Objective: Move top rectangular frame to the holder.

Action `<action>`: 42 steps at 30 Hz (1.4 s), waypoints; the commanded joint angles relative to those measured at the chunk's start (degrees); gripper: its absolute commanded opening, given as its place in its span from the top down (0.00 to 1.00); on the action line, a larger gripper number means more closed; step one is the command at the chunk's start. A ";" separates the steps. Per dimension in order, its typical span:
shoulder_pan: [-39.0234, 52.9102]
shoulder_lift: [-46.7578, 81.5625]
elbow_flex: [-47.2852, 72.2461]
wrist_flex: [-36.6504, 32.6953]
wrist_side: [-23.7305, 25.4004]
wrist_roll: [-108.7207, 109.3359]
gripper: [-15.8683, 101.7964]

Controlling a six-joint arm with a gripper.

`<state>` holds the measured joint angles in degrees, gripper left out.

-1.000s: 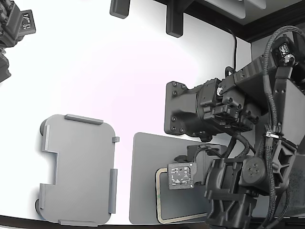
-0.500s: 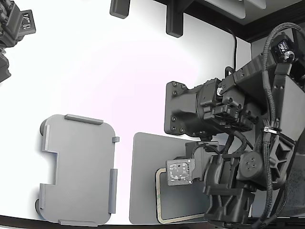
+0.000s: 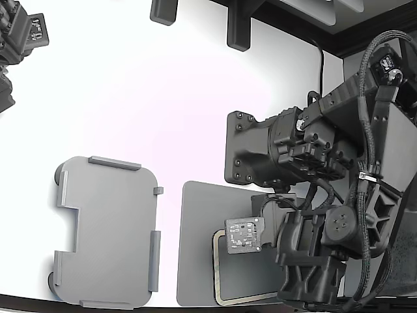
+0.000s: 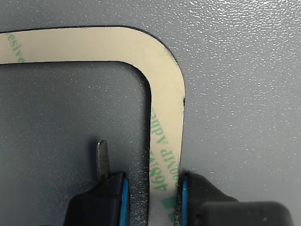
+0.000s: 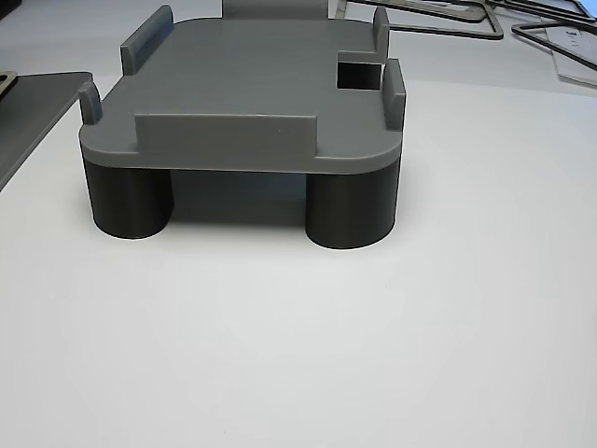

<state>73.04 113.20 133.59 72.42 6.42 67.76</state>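
Observation:
The top rectangular frame (image 4: 162, 70) is a thin cream rim with green print, lying flat on the dark grey mat (image 4: 244, 94). In the exterior view its rim (image 3: 215, 274) shows at the bottom, partly under my arm (image 3: 319, 254). My gripper (image 4: 150, 195) is low over the frame. Its two blue-edged fingers stand on either side of one long side of the rim, near a rounded corner. One finger (image 4: 202, 200) touches the rim's outer edge. The other finger (image 4: 101, 193) stands apart inside the opening. The holder (image 3: 107, 231), a light grey tray with raised tabs, sits at the exterior view's left.
The holder stands on dark round legs in the other view (image 5: 252, 93), with the mat's edge (image 5: 37, 112) beside it. More frames (image 5: 438, 14) lie behind it. The black block (image 3: 260, 153) just above the mat is part of my arm. A second arm (image 3: 16, 39) is at the exterior view's top left.
My arm has shifted slightly toward the exterior view's left over the frame. The frame, mat and holder have not moved.

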 commanded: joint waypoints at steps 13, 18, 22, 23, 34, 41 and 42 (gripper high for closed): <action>-3.87 -0.97 -15.12 11.43 1.41 6.33 0.96; -5.19 -7.12 -32.61 20.39 10.11 23.20 0.96; -10.02 -10.81 -42.10 22.41 12.92 31.46 0.96; -11.34 -11.34 -43.68 22.41 13.18 33.49 0.96; -25.49 -18.19 -52.38 22.50 18.02 54.14 0.96; -33.13 -24.61 -57.92 22.50 12.57 62.67 0.96; -33.93 -25.40 -58.45 22.41 11.78 63.11 0.96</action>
<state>41.13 87.89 77.43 94.31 19.07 129.55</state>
